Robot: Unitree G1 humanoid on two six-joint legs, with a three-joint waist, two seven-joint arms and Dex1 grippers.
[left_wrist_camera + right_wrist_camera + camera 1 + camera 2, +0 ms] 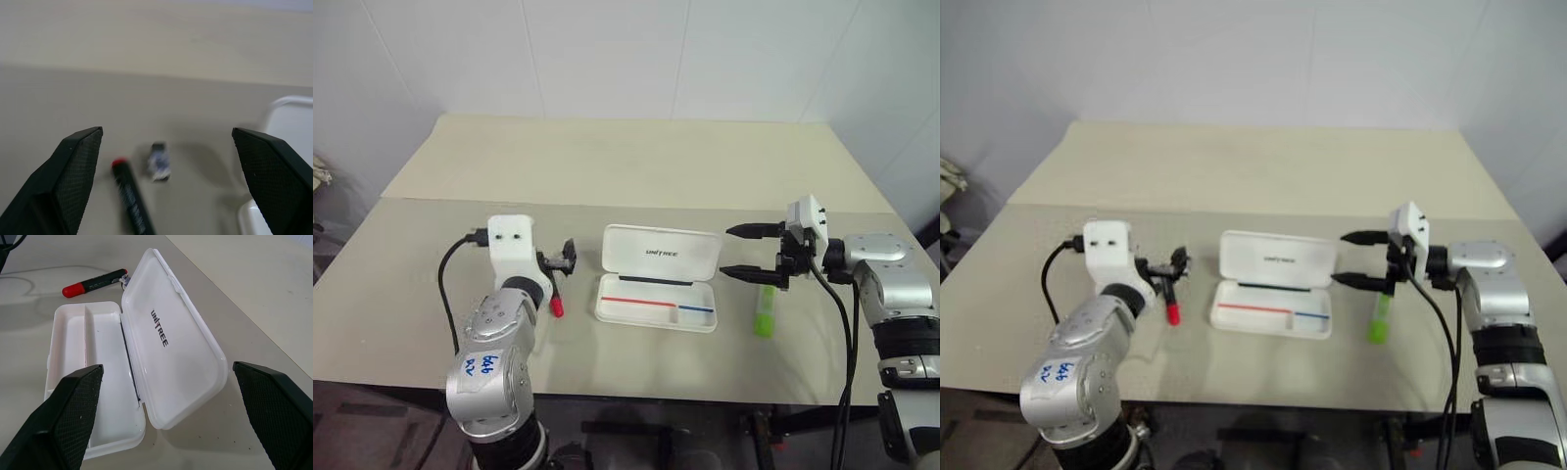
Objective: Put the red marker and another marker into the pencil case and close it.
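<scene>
Pencil case: we see it open mid-surface, lid propped back, tray empty for loading.
Red marker: lies left of it, under our released left end effector.
Green marker: lies right, below our released right end effector.

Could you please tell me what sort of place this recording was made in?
Probably a robot test room or lab: a plain beige table against bare white walls, with a white pencil case, a red marker and a lime-green marker laid out.

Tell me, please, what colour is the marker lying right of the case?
Lime green marker, clearest in the left eye view.
</scene>
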